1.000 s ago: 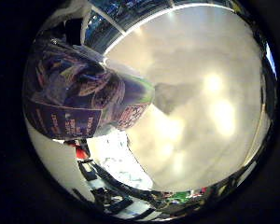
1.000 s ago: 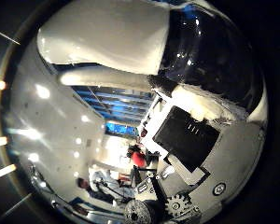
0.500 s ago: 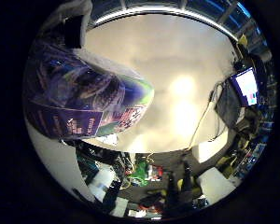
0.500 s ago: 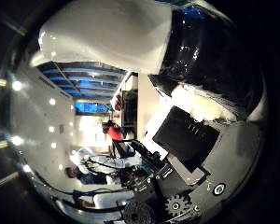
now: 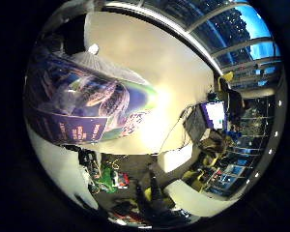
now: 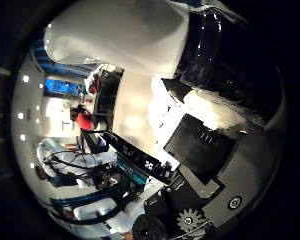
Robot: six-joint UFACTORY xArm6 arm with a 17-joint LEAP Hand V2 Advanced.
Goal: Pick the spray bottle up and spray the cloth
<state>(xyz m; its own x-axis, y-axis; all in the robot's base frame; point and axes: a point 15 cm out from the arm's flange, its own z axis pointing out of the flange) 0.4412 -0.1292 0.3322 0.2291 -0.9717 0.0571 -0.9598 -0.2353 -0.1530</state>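
Observation:
The spray bottle [image 5: 82,97], with a purple patterned label, lies close against my palm in the right little finger side palm view. In the right thumb side palm view its white body [image 6: 120,40] fills the area beside my hand [image 6: 205,150], whose black and white fingers curl against it. The hand is shut on the bottle and holds it in the air. The cloth is in neither view.
The little finger side view looks out at a pale tabletop [image 5: 159,58], high windows [image 5: 237,34] and a lit screen [image 5: 215,113] above cluttered desks. The thumb side view shows room equipment [image 6: 90,175] beyond the bottle.
The whole background has swung across both views, so the hand has turned. The bottle keeps its place against the palm.

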